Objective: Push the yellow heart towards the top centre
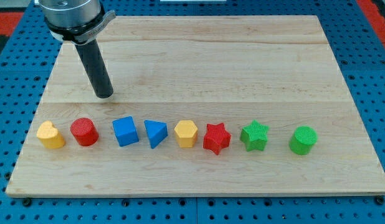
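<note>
Camera view: eight blocks, one yellow heart (50, 135)

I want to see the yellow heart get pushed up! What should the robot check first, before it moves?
1. Yellow heart found, at the row's left end: ok.
2. My tip touching no block: ok.
3. Tip below the heart, ready to push it upward: not ok; it sits above and to the right.
4. Red cylinder apart from the heart: ok, though close.
5. Board above the heart free of blocks: ok.
</note>
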